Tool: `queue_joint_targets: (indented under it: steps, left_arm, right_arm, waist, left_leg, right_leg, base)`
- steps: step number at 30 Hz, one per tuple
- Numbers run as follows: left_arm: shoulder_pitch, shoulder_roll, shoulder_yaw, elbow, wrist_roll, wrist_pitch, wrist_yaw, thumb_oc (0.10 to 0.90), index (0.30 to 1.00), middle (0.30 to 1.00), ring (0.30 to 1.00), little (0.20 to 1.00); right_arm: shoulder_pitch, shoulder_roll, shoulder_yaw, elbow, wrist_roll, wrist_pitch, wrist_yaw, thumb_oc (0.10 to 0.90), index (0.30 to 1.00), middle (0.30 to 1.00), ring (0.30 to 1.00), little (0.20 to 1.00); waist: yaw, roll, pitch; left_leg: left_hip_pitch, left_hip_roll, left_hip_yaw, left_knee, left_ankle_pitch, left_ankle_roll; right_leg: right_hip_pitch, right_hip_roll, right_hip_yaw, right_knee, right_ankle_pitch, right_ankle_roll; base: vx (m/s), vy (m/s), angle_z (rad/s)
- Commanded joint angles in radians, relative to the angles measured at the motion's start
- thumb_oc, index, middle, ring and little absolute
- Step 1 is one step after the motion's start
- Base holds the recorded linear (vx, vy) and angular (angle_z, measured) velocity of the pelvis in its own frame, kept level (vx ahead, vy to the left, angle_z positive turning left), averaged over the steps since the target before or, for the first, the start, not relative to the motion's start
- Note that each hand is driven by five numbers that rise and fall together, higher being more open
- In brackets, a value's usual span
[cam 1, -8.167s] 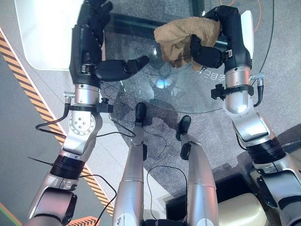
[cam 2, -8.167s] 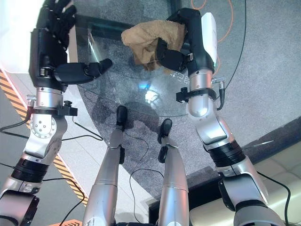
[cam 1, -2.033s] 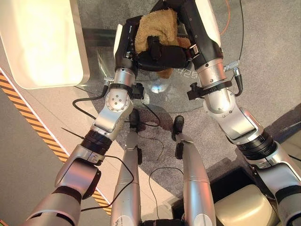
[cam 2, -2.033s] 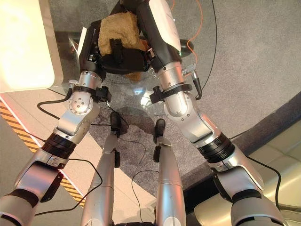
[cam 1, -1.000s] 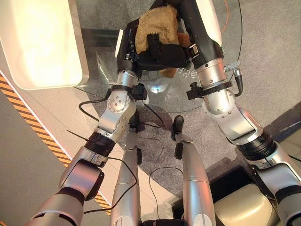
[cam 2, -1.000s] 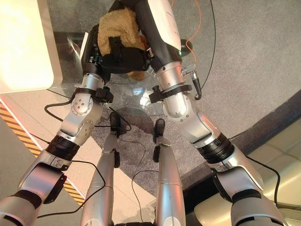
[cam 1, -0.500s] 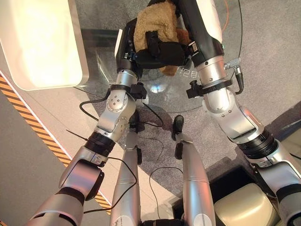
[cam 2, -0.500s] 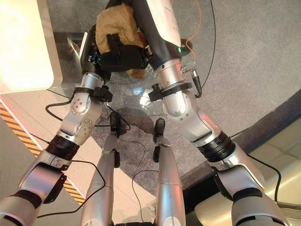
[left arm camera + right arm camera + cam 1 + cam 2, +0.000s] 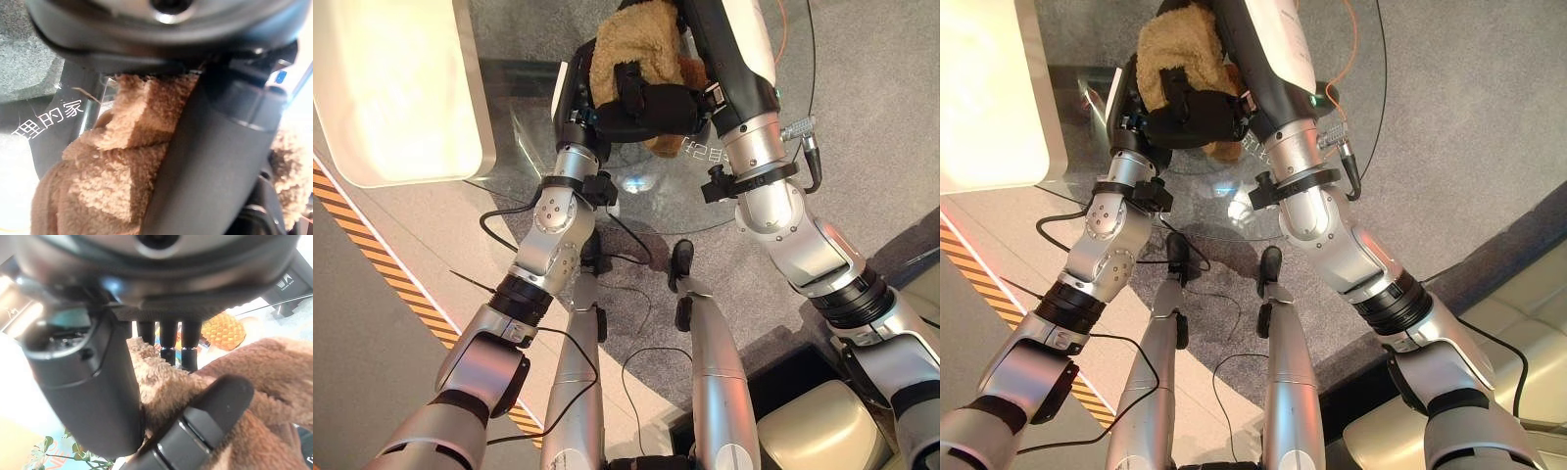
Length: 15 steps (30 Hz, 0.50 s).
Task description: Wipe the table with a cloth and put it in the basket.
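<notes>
While both hands meet over the round glass table (image 9: 705, 201), your tan terry cloth (image 9: 631, 44) sits bunched between them, lifted above the glass with one corner hanging down toward the white lettering printed on the tabletop. Your left hand (image 9: 641, 106) crosses beneath the bundle, one dark finger pressed against the cloth, so that hand is closed around the fabric. Your right hand (image 9: 1197, 12) comes in from the right; its wrist view shows a dark thumb (image 9: 195, 426) curled across the brown pile and fingers (image 9: 166, 340) sunk into the cloth behind it, so it too is clamped on the fabric. The left wrist view shows the same cloth (image 9: 112, 166) pressed against a dark finger, with the glass and its white lettering just past it. To your left, the cream-white basket (image 9: 475, 117) stands beside the table, its rim close to the glass edge and well apart from the cloth. Grey carpet (image 9: 1459, 127) lies under the table, and an orange cable (image 9: 1359, 39) runs across it beneath the glass.
</notes>
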Motion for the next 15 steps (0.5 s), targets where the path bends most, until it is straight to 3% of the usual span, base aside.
queue_joint_targets:
  steps: [1, 15]
  left_arm:
    - [0.015, -0.076, -0.041, -0.113, -0.012, -0.097, -0.111, 0.100, 0.300, 0.300, 0.300, 0.200]
    - [0.015, -0.073, -0.033, -0.092, -0.043, -0.107, -0.125, 0.100, 0.300, 0.300, 0.300, 0.200]
  right_arm:
    - [-0.318, 0.004, -0.152, -0.182, -0.005, -0.079, -0.164, 0.800, 0.900, 0.900, 0.900, 0.900]
    - [-0.330, 0.003, -0.155, -0.166, 0.027, -0.084, -0.181, 0.800, 0.900, 0.900, 0.900, 0.900]
  waist:
    - [0.012, -0.022, -0.024]
    - [0.012, -0.028, -0.024]
  left_leg:
    - [0.044, -0.066, 0.089, 0.112, -0.136, 0.073]
    - [0.045, -0.065, 0.087, 0.118, -0.142, 0.073]
  right_leg:
    - [0.109, 0.098, -0.023, -0.211, 0.125, 0.008]
    - [0.113, 0.100, -0.024, -0.212, 0.123, 0.006]
  base:
    - [0.00, 0.000, 0.00]
    - [0.00, 0.000, 0.00]
